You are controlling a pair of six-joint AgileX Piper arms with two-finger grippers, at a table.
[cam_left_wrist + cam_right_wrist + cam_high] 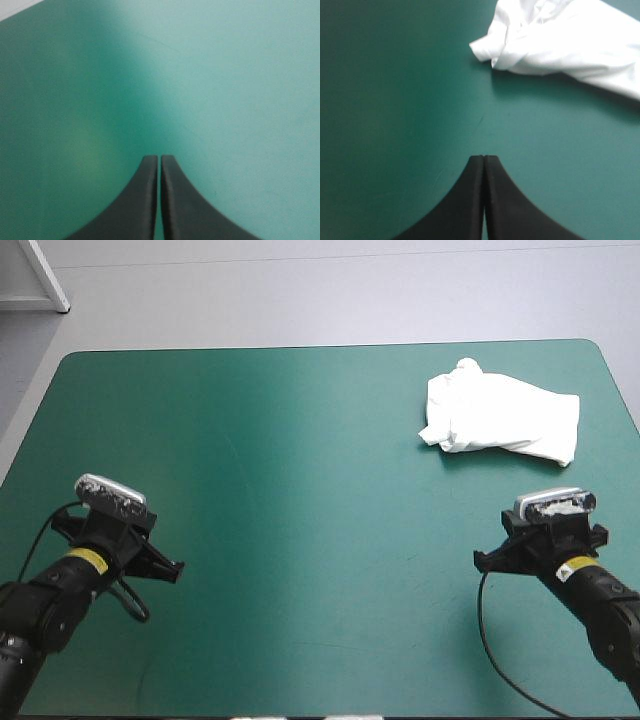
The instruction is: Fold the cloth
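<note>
The white T-shirt (500, 418) lies as a crumpled heap on the teal-green cover near the table's far right corner. My right gripper (528, 532) is shut and empty, a short way nearer the front edge than the heap. In the right wrist view the T-shirt (565, 40) lies ahead of the right gripper (485, 158), apart from it. My left gripper (140, 540) is raised near the front left, far from the shirt. The left wrist view shows the left gripper (159, 158) shut over bare cover, with no cloth in sight.
The teal-green cover (300, 490) stretches bare between the two arms. The table's far edge (320, 346) runs just behind the heap, and the right edge (625, 400) is close beside it.
</note>
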